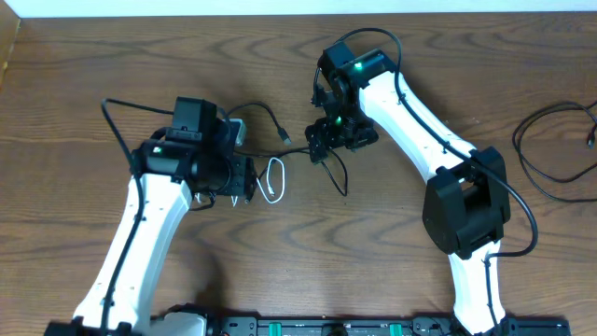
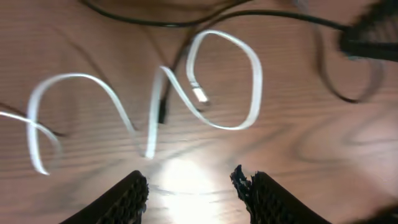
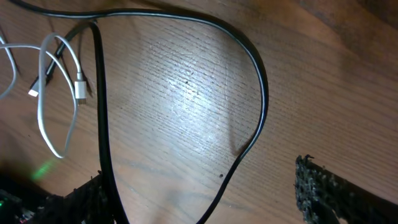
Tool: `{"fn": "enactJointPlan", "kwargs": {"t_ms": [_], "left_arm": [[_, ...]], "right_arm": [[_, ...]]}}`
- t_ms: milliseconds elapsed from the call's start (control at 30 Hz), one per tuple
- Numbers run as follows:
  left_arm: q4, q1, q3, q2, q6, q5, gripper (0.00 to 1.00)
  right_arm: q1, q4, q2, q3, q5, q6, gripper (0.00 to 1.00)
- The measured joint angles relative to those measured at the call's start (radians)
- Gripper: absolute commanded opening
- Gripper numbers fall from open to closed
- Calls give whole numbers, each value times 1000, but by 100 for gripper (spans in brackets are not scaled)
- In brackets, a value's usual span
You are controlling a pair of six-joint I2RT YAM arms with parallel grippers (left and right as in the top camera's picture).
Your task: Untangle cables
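We see a brown wood-grain table [image 1: 93, 56], matte, with a soft glare under the wrist lights. Near its middle the thin, glossy white cable [image 3: 80, 88] curls in loose loops and ends in a small pale plug. A round black cable [image 3: 265, 99] sweeps a wide arc beside it and crosses it. Another black cable [image 1: 558, 107] lies well apart at the right edge. The left gripper [image 2: 189, 180] has its ribbed black fingers parted over bare wood, holding nothing. The right gripper [image 3: 198, 177] gapes wide above the black arc, gripping nothing.
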Motion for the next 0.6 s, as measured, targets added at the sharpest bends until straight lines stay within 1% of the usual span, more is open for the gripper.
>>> {"fn": "enactJointPlan", "kwargs": {"t_ms": [67,100,167,200,267,333,467,500,533,600], "left_arm": [[31,0,-8,35,3,-28,55],[41,0,-10,54,3,-35,58],[59,0,-11,91,-2,-55,59],[62,0,-11,110,-10,-69,68],[61,-1,-13,138,-38,-113,80],[61,-1,-14,157,-71,-156,87],[63,-1,-16,156,-106,-196,90],[63,-1,-16,156,-110,-200,92],[61,-1,-16,154,-114,-206,98],[57,-1,-16,153,-122,-219,99]], "right_arm": [[0,2,0,0,0,0,91],[0,1,0,0,0,0,92],[0,1,0,0,0,0,95],[0,-1,0,0,0,0,96],[0,-5,0,0,0,1,98],[0,-5,0,0,0,-1,99],[2,3,0,0,0,-3,99],[2,6,0,0,0,-4,99],[2,8,0,0,0,-4,99],[4,9,0,0,0,-5,99]]}}
